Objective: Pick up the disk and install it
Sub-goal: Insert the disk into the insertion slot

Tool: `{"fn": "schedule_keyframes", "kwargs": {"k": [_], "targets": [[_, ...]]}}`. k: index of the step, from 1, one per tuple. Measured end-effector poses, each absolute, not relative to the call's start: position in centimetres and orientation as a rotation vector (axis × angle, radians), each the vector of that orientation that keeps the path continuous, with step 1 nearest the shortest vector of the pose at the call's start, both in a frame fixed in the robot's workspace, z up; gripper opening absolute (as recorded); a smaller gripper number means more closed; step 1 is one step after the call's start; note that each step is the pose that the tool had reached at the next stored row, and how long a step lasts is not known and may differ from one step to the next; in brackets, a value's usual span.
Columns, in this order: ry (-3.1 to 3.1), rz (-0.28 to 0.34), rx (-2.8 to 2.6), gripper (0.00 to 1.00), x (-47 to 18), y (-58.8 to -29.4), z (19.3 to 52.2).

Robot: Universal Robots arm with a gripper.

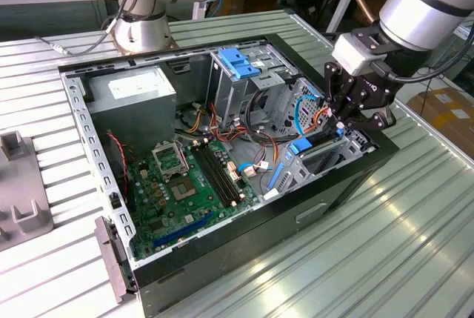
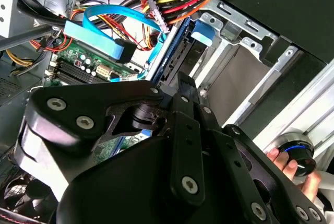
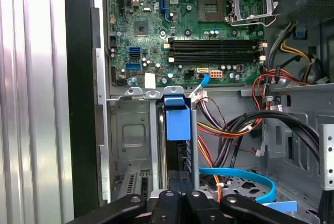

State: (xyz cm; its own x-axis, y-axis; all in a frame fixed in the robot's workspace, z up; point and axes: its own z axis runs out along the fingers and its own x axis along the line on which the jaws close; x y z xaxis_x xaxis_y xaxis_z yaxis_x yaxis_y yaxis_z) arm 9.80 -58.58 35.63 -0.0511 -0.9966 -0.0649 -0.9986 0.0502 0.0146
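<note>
Open computer case (image 1: 222,251) sits on a ribbed metal table (image 1: 385,244).

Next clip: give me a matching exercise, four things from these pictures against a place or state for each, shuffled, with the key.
Things:
1. disk
2. gripper
3. motherboard
4. flat blue cable

Place or state:
A. lies flat on the case floor
B. stands on edge in a metal slot
C. loops beside the slot
D. hangs just above the slot, at the case's edge

Pairs: 1-B, 2-D, 3-A, 4-C
</note>
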Motion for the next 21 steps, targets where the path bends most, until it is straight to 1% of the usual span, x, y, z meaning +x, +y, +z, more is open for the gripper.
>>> {"fn": "schedule_keyframes", "kwargs": {"k": [13, 21], "targets": [[2.253, 0.093, -2.141, 0.10, 10.4, -58.5, 32.9], [2.253, 0.094, -2.140, 0.10, 11.0, -58.5, 34.3]]}}
